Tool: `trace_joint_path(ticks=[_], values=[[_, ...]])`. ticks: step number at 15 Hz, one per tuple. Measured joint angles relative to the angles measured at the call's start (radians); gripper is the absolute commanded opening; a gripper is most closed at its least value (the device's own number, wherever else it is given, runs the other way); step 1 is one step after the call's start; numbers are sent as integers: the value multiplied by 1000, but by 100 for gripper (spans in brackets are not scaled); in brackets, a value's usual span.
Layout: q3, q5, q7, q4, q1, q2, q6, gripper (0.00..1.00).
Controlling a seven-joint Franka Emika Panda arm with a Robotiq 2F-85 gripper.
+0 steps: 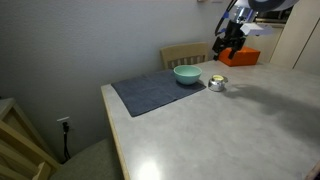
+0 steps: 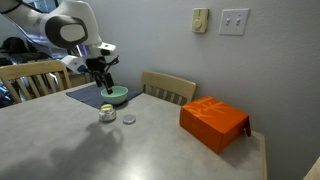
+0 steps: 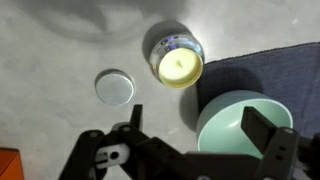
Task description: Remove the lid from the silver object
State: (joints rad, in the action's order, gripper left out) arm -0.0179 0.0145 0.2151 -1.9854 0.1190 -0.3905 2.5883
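Observation:
The silver object (image 3: pixel 177 62) is a small shiny metal pot, open, yellowish inside. It stands on the table in both exterior views (image 1: pixel 217 83) (image 2: pixel 107 113). The lid (image 3: pixel 114 88), a small round silver cap, lies flat on the table beside the pot, apart from it; it also shows in an exterior view (image 2: pixel 128 119). My gripper (image 3: pixel 195 125) is open and empty, raised above the table over the pot. It shows in both exterior views (image 1: pixel 230 45) (image 2: pixel 100 78).
A teal bowl (image 3: pixel 245 128) sits on a dark blue-grey mat (image 1: pixel 150 92) next to the pot. An orange box (image 2: pixel 213 122) lies on the table. Wooden chairs (image 2: pixel 167 88) stand at the table's edges.

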Motion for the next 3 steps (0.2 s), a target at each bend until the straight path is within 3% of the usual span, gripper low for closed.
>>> trace_joint_path(ticks=[3], values=[[-8,10,0,-34,-1,33,0,100]])
